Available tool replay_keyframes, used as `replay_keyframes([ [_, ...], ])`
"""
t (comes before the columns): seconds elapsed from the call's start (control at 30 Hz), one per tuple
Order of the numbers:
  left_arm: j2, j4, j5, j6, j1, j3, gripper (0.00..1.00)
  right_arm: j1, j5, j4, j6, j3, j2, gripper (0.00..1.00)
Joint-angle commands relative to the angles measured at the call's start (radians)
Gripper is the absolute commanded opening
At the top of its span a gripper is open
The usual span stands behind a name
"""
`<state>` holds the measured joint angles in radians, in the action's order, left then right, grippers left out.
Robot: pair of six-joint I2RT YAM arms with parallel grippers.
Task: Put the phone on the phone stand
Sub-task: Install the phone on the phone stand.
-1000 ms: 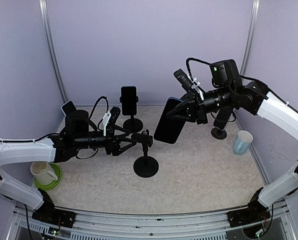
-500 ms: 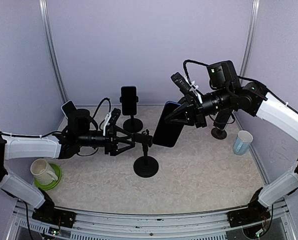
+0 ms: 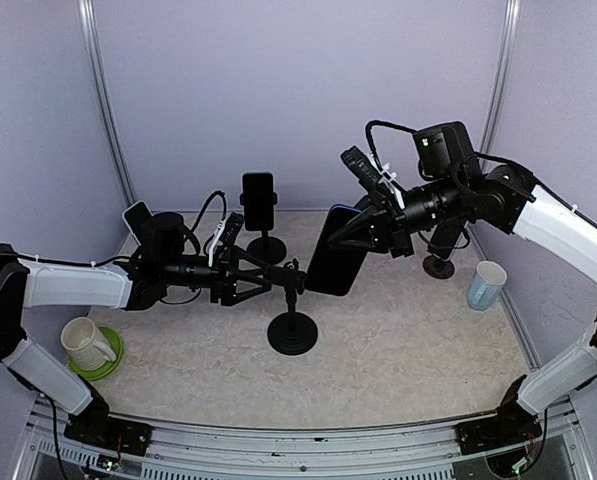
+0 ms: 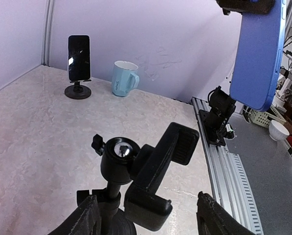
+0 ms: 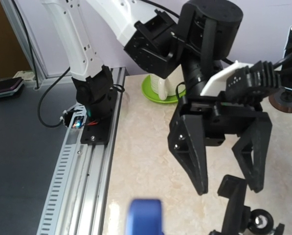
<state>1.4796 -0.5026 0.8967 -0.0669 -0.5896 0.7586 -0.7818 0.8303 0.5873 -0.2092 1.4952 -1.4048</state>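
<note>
Your left claw (image 3: 266,278) has slid in on the phone stand (image 3: 293,318), fingers spread open either side of its head. Beyond, your right claw (image 3: 363,232) has brought the phone (image 3: 336,255) nearer; clamped by its top end, it hangs just right of that head.

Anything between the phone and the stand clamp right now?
Nothing visible. The phone, in the right gripper, hangs just right of the phone stand clamp, open air between. The left gripper flanks the clamp from the left, jaws open, seemingly off the path.
</note>
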Motion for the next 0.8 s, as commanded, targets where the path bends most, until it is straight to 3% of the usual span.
replay_keyframes([
  [0.0, 0.006, -0.069, 0.057, -0.017, -0.005, 0.018, 0.63, -0.011, 0.007, -0.016, -0.012, 0.002, 0.000, 0.00],
  [0.57, -0.071, -0.052, 0.018, -0.025, -0.057, -0.016, 0.48, -0.014, 0.004, -0.022, -0.009, 0.002, -0.012, 0.00],
  [0.63, -0.070, -0.030, -0.003, -0.011, -0.061, -0.009, 0.49, -0.014, 0.004, -0.021, -0.010, 0.005, -0.015, 0.00],
  [0.77, -0.058, 0.034, -0.083, 0.013, -0.062, 0.006, 0.65, -0.016, 0.006, 0.003, -0.027, 0.024, -0.028, 0.00],
])
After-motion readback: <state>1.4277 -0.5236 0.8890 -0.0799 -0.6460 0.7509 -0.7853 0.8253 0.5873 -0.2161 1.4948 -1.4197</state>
